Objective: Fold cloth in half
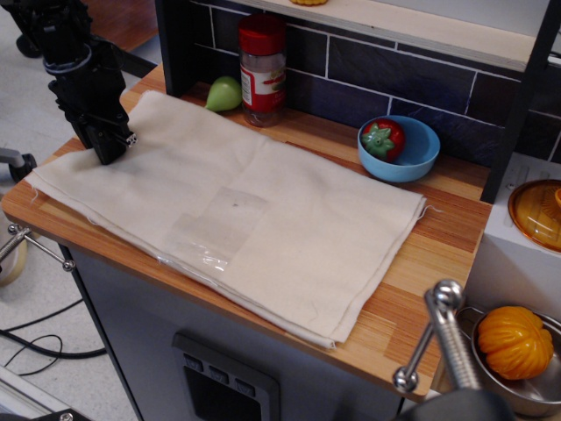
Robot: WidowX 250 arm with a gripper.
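The cream cloth (263, 219) lies flat across the wooden counter, its edges showing more than one layer. A glossy clear patch (210, 232) and a small dark dot sit near its middle. My black gripper (111, 147) is at the cloth's far left end, near the back. Its tip is down on the fabric and the fingers look closed together on it. The cloth under the tip is hidden.
Behind the cloth stand a red-capped spice jar (263, 70) and a green pear (223, 93). A blue bowl (412, 158) holding a red toy strawberry sits at the back right. The counter's front edge (386, 351) is bare wood, and a metal handle (447, 333) rises there.
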